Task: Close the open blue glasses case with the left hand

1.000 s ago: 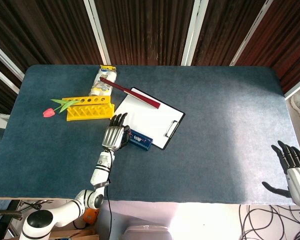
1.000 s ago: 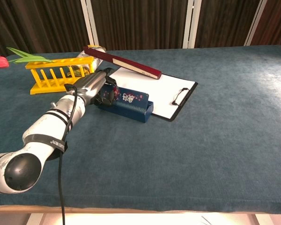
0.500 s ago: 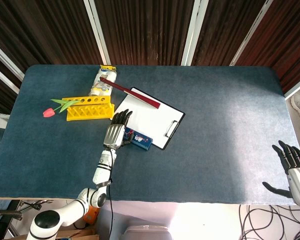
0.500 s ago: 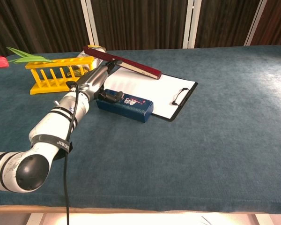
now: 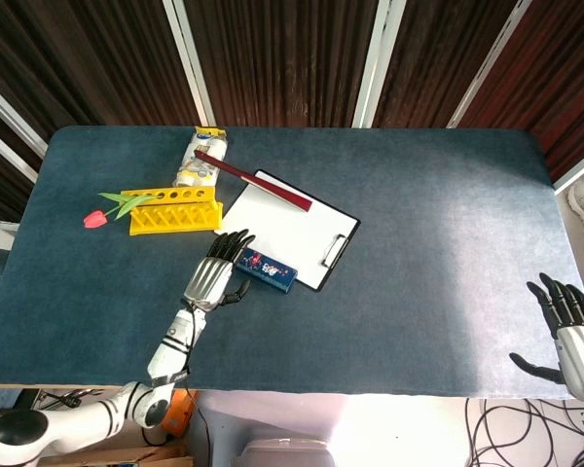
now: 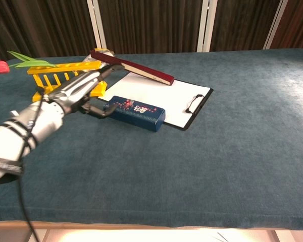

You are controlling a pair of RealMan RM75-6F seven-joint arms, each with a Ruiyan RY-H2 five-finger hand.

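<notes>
The blue glasses case [image 5: 267, 271] [image 6: 135, 113] lies with its lid down, flat on the table beside the near edge of the clipboard. My left hand [image 5: 215, 278] [image 6: 83, 91] hovers just left of the case, fingers spread and empty; its thumb reaches toward the case's left end, and contact is unclear. My right hand [image 5: 567, 326] hovers open at the table's near right edge, far from the case, seen only in the head view.
A white clipboard [image 5: 292, 229] [image 6: 161, 98] lies behind the case, a dark red strip [image 5: 253, 180] [image 6: 134, 67] propped over its far corner. A yellow rack [image 5: 175, 212] [image 6: 60, 75] holding a tulip [image 5: 97, 218] stands at the left, a packet [image 5: 200, 158] behind it.
The case's lid, raised a second ago, now lies shut. My left hand has since pulled back left and toward the near edge, off the case, fingers spread.
</notes>
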